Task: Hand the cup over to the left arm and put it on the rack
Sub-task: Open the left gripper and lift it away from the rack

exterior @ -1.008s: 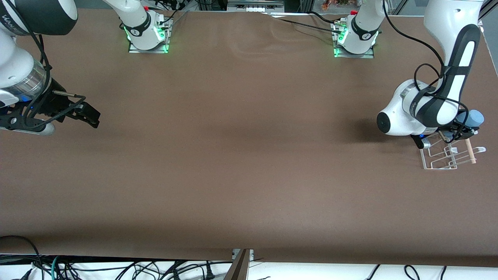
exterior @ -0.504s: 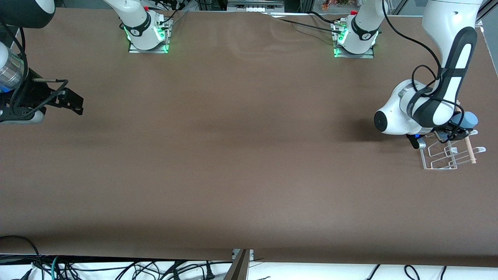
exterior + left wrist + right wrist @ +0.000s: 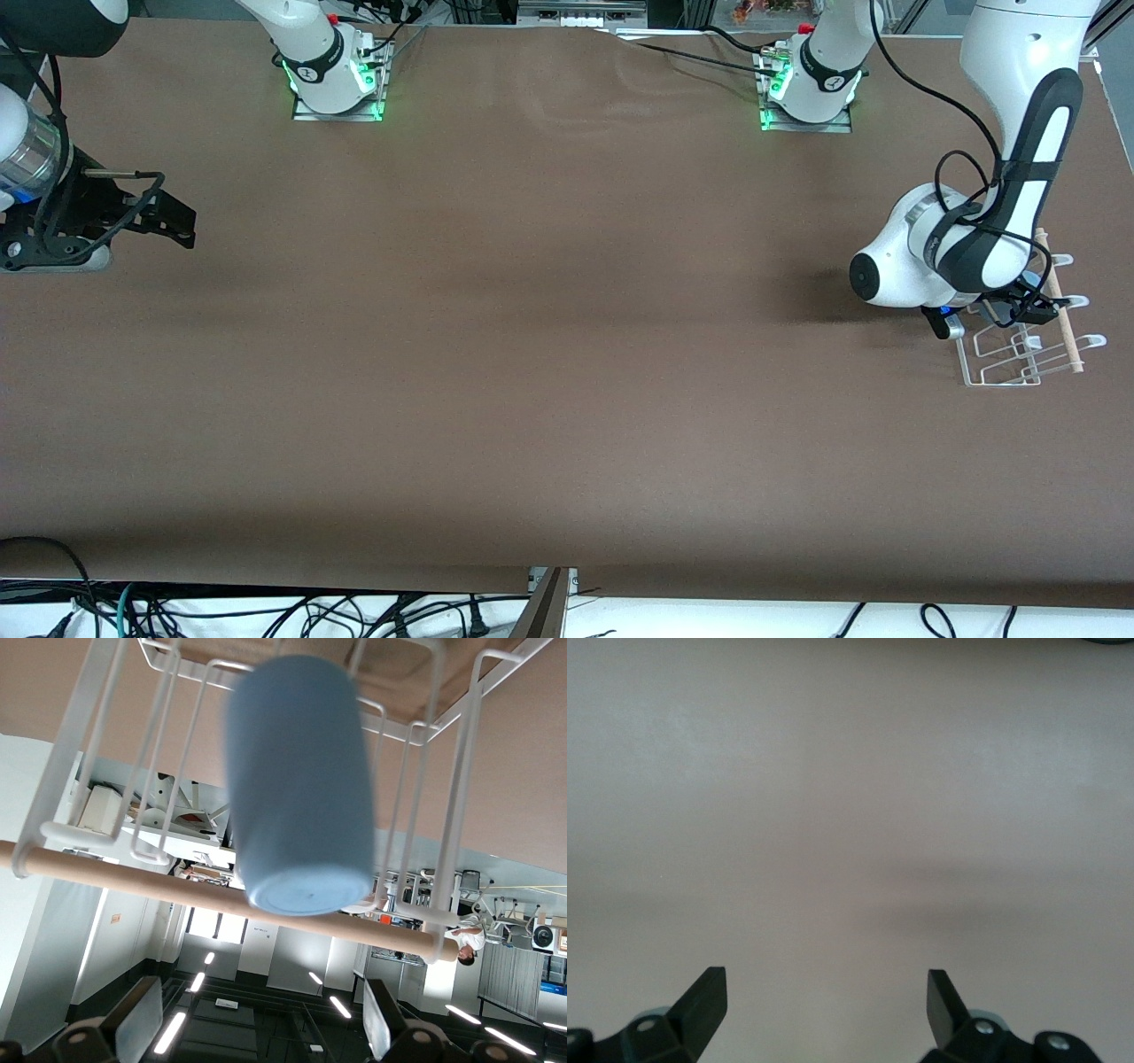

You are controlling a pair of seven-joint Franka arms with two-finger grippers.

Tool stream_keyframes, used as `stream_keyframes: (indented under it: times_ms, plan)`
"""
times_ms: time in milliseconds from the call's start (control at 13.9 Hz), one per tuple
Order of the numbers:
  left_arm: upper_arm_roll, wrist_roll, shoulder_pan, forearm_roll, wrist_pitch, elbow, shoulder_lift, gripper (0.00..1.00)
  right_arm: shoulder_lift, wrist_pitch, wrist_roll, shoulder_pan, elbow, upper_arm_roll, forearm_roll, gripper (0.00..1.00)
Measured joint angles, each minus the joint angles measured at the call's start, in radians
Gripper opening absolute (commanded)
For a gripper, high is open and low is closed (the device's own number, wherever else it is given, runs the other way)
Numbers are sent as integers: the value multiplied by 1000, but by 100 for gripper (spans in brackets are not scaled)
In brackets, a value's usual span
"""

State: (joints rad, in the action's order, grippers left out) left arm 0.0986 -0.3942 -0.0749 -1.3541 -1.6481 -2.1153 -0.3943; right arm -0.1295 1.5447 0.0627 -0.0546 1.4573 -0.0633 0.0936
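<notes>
Lowered since a moment ago, my left claw hangs spread wide, clear of the smooth blue plastic cup, which lies among the white wire rack's loops. My right claw waits agape over the brown bench.

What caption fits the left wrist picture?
Light-blue cup lying among the white wire rack loops, the open left gripper drawn clear.
</notes>
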Motion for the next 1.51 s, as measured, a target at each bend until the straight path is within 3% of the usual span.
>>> stream_keyframes:
  times_ms: [144,288,792,1152,1367,1511]
  plan:
    - [0,6,0,21,0,12,8,100,-3,3,-1,0,0,1,0,100]
    - [1,6,0,143,0,59,24,100,-4,6,-1,0,0,1,0,100]
    - [9,25,3,802,173,354,87,100,-9,7,-2,0,-1,1,0,100]
    - [14,201,12,1125,226,562,123,100,-11,8,-2,0,-1,1,0,100]
    - [17,231,28,1256,173,579,221,100,-12,8,-2,0,-1,1,0,100]
    - [19,240,47,1333,49,498,301,100,-12,8,-2,0,-1,1,0,100]
